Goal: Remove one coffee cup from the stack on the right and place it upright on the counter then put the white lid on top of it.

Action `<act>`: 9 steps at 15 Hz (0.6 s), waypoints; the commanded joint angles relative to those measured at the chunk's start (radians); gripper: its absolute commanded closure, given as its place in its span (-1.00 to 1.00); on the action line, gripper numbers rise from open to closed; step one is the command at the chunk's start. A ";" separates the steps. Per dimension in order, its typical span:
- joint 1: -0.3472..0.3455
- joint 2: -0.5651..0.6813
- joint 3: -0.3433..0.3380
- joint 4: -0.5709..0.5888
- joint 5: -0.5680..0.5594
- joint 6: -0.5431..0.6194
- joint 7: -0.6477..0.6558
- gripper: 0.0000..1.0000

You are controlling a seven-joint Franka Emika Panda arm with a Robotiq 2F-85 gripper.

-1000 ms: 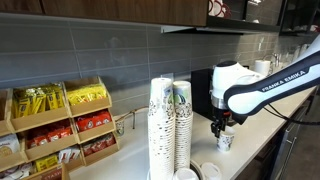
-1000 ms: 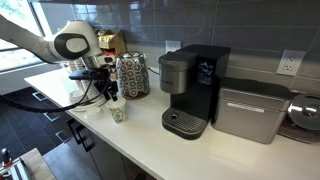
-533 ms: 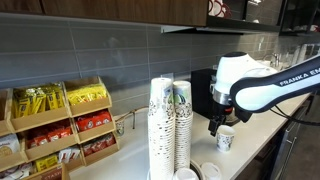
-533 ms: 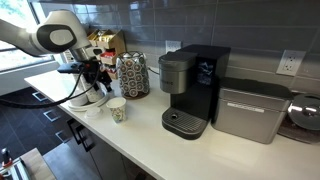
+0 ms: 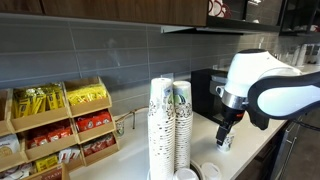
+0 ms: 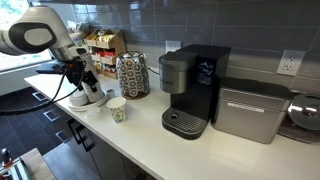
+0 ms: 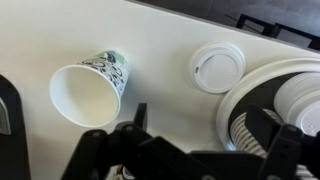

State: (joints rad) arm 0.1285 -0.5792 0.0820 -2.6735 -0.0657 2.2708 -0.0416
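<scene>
The coffee cup (image 7: 90, 90) stands upright on the pale counter (image 7: 40, 40), mouth open; it also shows in both exterior views (image 6: 118, 110) (image 5: 224, 141). The white lid (image 7: 218, 68) lies flat on the counter to the cup's right in the wrist view. My gripper (image 7: 200, 115) is open and empty, hovering above the counter between the cup and the lid, fingers (image 7: 138, 112) wide apart. It also shows in both exterior views (image 6: 88, 82) (image 5: 226, 126). The stack (image 5: 181, 120) with the green logo stands beside a like column.
A larger pile of round white rims (image 7: 270, 105) sits right of the lid. Two more lids (image 5: 200, 173) lie by the cup columns. A snack rack (image 5: 55, 125) stands against the wall. A coffee machine (image 6: 190, 85) and a metal box (image 6: 250, 110) stand further along the counter.
The gripper has let go of the cup, which now stands alone, and the arm has moved away from it towards the lids.
</scene>
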 commanded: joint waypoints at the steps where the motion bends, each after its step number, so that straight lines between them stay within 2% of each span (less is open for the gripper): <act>1: -0.001 -0.006 0.003 -0.002 0.004 -0.003 -0.004 -1.00; 4: 0.000 -0.009 0.001 -0.004 0.004 -0.003 -0.008 -1.00; 9: 0.070 0.042 -0.001 -0.036 0.086 0.063 -0.034 -1.00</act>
State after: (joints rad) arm 0.1610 -0.5659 0.0834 -2.6806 -0.0354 2.2889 -0.0491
